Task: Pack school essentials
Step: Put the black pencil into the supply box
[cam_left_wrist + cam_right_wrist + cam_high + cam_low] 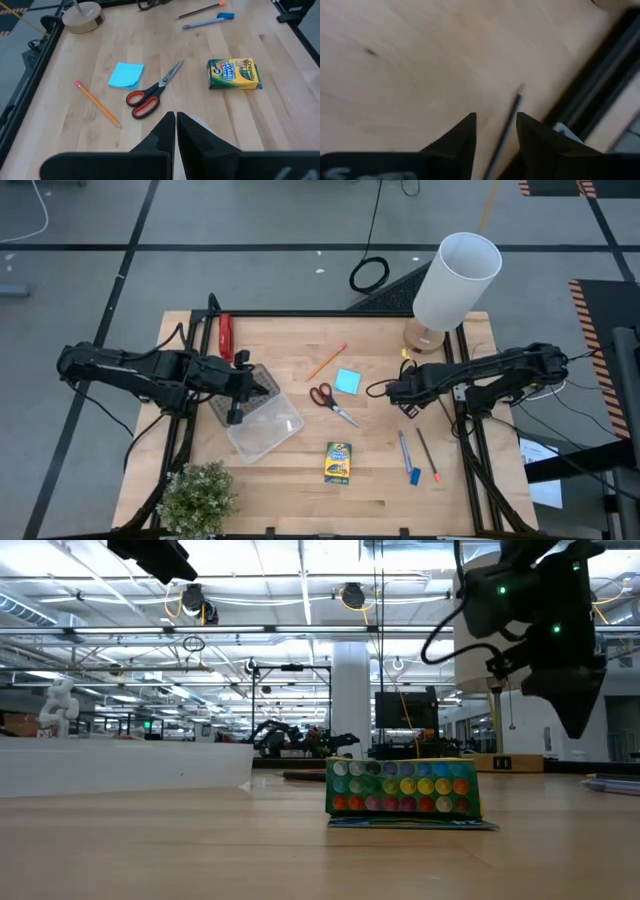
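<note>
Toward the table's front edge lies the yellow-green crayon box [339, 462], with the blue pen [404, 449], the tiny blue eraser [414, 476] and the dark pencil [427, 454] just to its right. Farther in, the red-handled scissors [327, 399] lie beside the light-blue square notepad [348, 381], the orange pencil [326, 361] beyond them. The left gripper [236, 392] hangs over the clear plastic case [262, 424], its fingers [160, 134] pressed together with nothing between them. The right gripper [398, 393] hovers near the notepad's right, fingers [465, 131] parted, a thin dark stick showing between them. At the far edge stands a white lamp [452, 283].
</note>
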